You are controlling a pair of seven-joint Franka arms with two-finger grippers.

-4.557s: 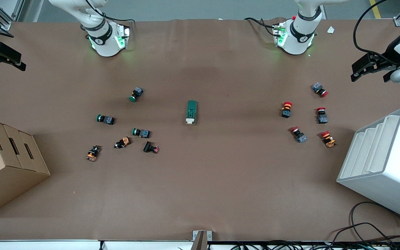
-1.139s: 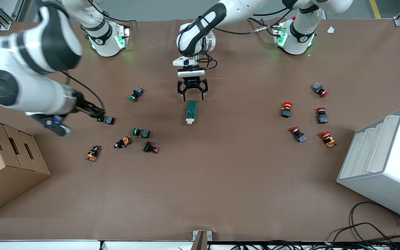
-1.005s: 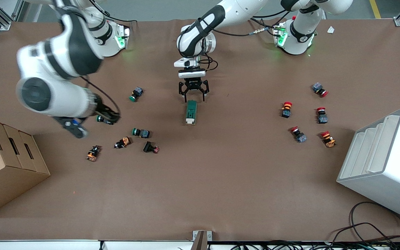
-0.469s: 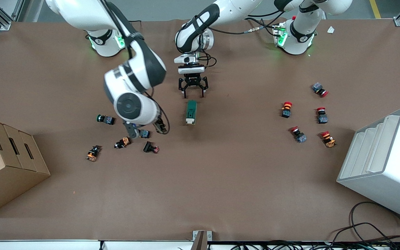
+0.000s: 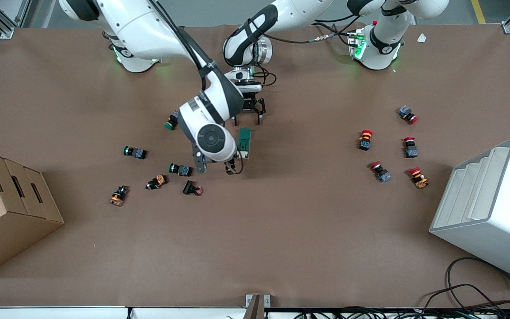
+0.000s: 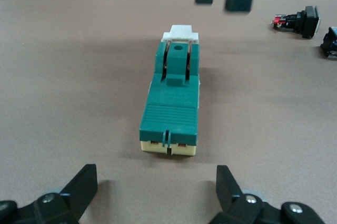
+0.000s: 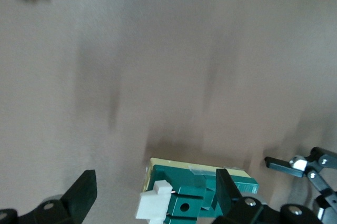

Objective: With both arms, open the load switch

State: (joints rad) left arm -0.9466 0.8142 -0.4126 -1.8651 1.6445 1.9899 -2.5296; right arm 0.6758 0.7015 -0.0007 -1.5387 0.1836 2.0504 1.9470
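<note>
The load switch [image 5: 245, 141] lies in the middle of the table, a dark green block on a cream base with a white lever [image 6: 180, 33] at the end nearer to the front camera. My left gripper [image 5: 247, 117] hangs open just off the switch's other end; in the left wrist view the switch [image 6: 171, 103] lies ahead of the open left gripper [image 6: 152, 192]. My right gripper [image 5: 215, 168] is open over the table by the lever end, and its wrist hides part of the switch. In the right wrist view the lever [image 7: 155, 202] shows between the spread fingers of the right gripper [image 7: 155, 195].
Green push buttons [image 5: 134, 152], orange ones [image 5: 156, 181] and a black one [image 5: 192, 188] lie toward the right arm's end. Several red push buttons [image 5: 365, 139] lie toward the left arm's end. A cardboard box [image 5: 7, 208] and a white rack [image 5: 489, 208] stand at the table's ends.
The right arm has swung in from its end of the table to the switch's lever end. The left gripper has stayed open and come down to the switch's other end.
</note>
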